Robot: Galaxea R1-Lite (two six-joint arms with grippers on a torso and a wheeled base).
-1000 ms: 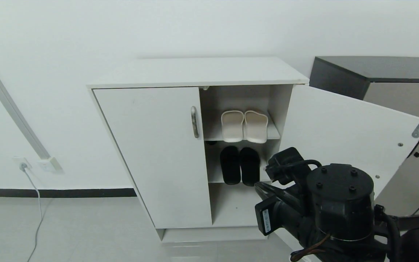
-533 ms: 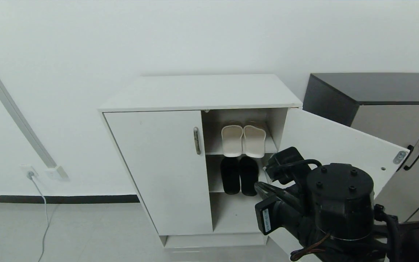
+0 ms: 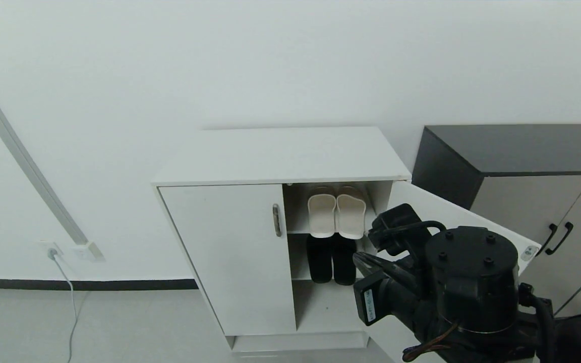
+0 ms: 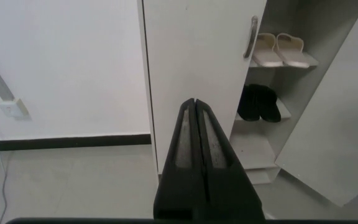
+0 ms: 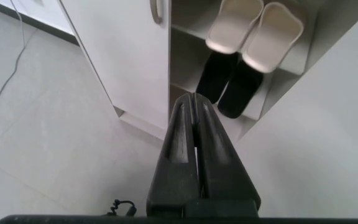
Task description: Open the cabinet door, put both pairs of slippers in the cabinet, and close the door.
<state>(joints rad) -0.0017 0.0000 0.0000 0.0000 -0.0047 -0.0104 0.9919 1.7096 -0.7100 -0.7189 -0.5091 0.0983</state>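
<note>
The white cabinet point(image 3: 280, 154) stands against the wall, its left door point(image 3: 230, 257) shut. Its right door point(image 4: 334, 137) is swung open toward me. A white pair of slippers point(image 3: 337, 216) lies on the upper shelf, and a black pair of slippers point(image 3: 332, 259) on the shelf below. My right arm point(image 3: 467, 282) hangs in front of the open door. The right gripper point(image 5: 194, 96) is shut and empty, above the floor before the open compartment. The left gripper point(image 4: 194, 101) is shut and empty too, facing the shut door, well back from it.
A dark grey cabinet point(image 3: 522, 151) stands just right of the white one, behind the open door. A wall socket with a cable point(image 3: 53, 250) and a slanted conduit point(image 3: 13, 146) are at the left. Bare floor point(image 3: 119, 327) lies in front.
The whole head picture has shifted: the cabinet now sits lower and smaller, so the camera has backed away. The slippers lie as before, and the right arm holds the same place in the picture.
</note>
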